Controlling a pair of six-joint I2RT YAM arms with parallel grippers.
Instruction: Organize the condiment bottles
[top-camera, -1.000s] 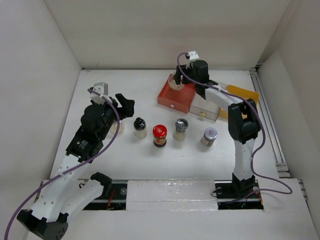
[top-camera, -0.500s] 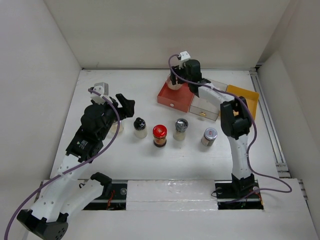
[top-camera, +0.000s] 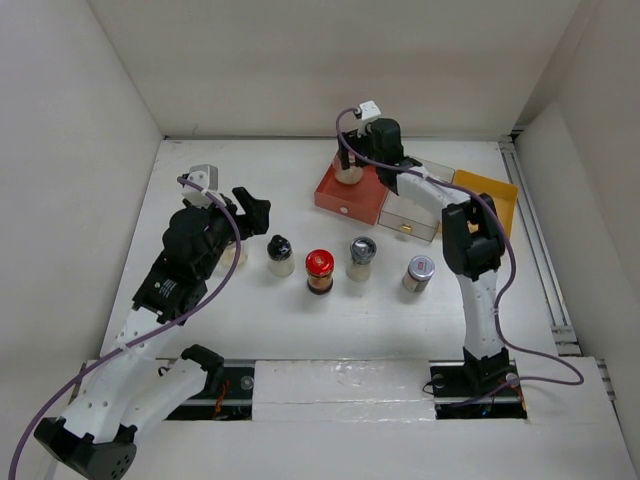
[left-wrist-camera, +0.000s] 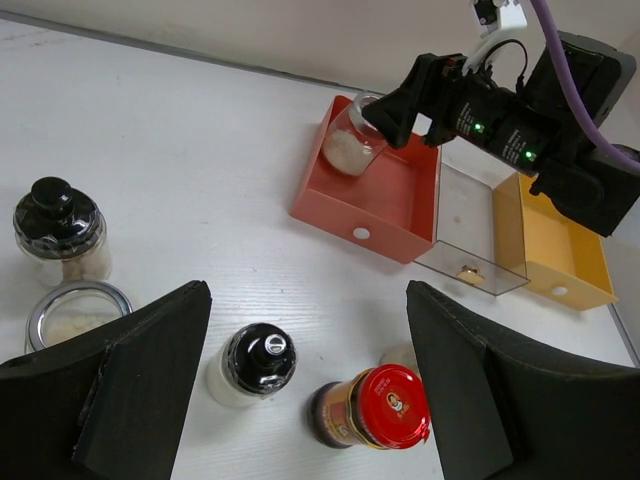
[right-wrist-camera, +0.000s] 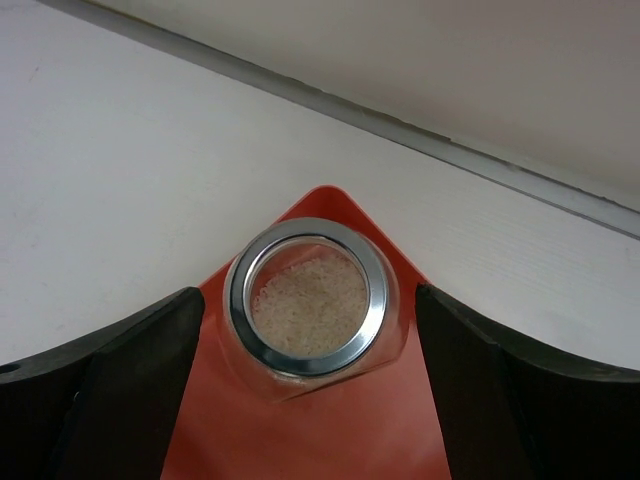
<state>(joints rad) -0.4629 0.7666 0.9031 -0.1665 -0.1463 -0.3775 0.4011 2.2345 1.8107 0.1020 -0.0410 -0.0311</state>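
Note:
My right gripper (top-camera: 352, 158) is open over the far-left corner of the red tray (top-camera: 345, 200). Its fingers (right-wrist-camera: 150, 370) stand on either side of a silver-rimmed glass jar of pale grains (right-wrist-camera: 310, 300) with a narrow gap each side. The jar rests in that corner and looks slightly tilted in the left wrist view (left-wrist-camera: 350, 148). My left gripper (left-wrist-camera: 305, 310) is open and empty above a black-capped bottle (left-wrist-camera: 255, 362) and a dark red-lidded jar (left-wrist-camera: 375, 408). Two silver-lidded jars (top-camera: 362, 257) (top-camera: 419, 272) stand in the same row.
A clear tray (top-camera: 410, 215) and a yellow tray (top-camera: 490, 192) sit to the right of the red one. Another black-capped jar (left-wrist-camera: 58, 230) and a silver-rimmed jar (left-wrist-camera: 75, 312) stand at the left, under my left arm. White walls enclose the table.
My right gripper has swung left and lowered the grain jar into the red tray's far-left corner. My left arm has not moved.

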